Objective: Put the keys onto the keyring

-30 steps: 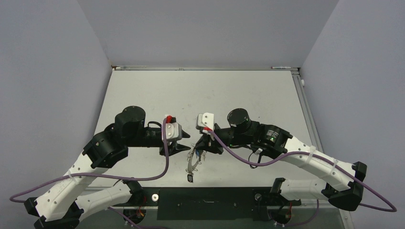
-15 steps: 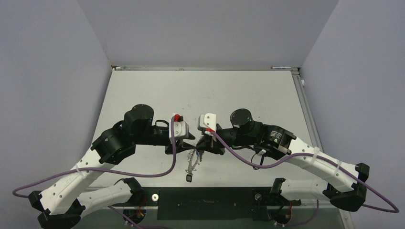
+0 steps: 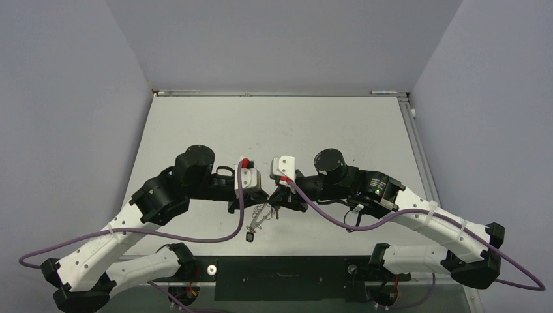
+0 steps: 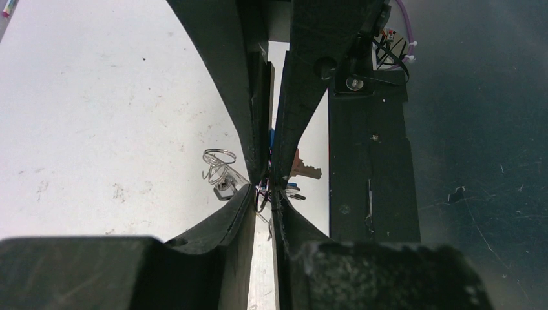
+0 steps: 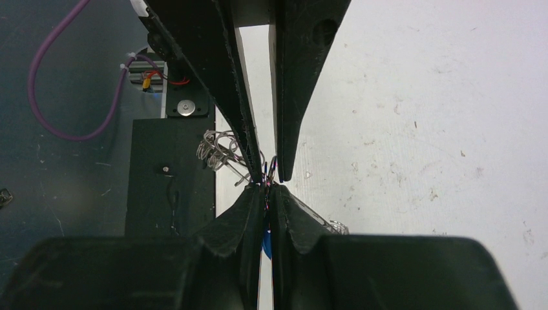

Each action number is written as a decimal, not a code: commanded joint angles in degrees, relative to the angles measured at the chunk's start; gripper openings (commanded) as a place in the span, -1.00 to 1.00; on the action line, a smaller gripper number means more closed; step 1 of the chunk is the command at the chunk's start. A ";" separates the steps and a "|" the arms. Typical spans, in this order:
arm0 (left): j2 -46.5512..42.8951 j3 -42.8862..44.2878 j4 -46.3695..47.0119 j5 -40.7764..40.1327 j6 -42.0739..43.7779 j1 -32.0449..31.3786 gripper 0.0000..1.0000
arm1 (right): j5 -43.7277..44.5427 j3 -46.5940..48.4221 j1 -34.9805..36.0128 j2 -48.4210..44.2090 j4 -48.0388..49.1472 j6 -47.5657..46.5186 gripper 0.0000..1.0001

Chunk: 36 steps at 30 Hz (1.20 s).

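"Where's the keyring [image 3: 259,218]? I can hardly pick it out."

"It's that tangle of thin silver loops hanging between the two arms, over the middle of the worktop [image 3: 293,130] and a little in from its near edge. The keys [image 3: 269,210] are bunched at the top of it, right where the tips meet. A small dark piece [image 3: 250,237] dangles lowest, and I can't tell whether it touches the surface."

"Who's holding what?"

"The right fingers [image 5: 239,213] are pressed shut, with a blue-headed key [image 5: 265,242] showing between them. The left fingers [image 4: 226,213] face them tip to tip, drawn nearly together with a slim gap left. I can't tell whether they bite on anything."

"So what's the step?"

"I'd say the left is taking hold of the wire beside that key. To do it well, the right should keep its key dead still. The left should pinch one strand only, close to the key's hole, and stay clear of the other loops. A squeeze across several loops would let nothing slide on."

"Any brand or lettering?"

"None that I can read, neither on the keys nor on the arms. There's a reddish key [image 4: 304,171] too, but any stamping on it is too small to tell."
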 commanded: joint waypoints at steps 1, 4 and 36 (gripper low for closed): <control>0.32 -0.10 3.59 0.40 -0.36 -0.42 -0.78 | -0.98 3.27 0.49 -0.39 4.57 -0.07 -0.89; -0.05 0.29 3.33 0.09 -0.41 -0.47 -0.51 | -0.76 3.18 0.58 -0.25 4.28 -0.06 -0.89; -9.90 -8.63 19.46 -4.18 -4.74 -1.28 -1.00 | 3.44 -0.96 0.62 -6.00 10.14 2.36 0.08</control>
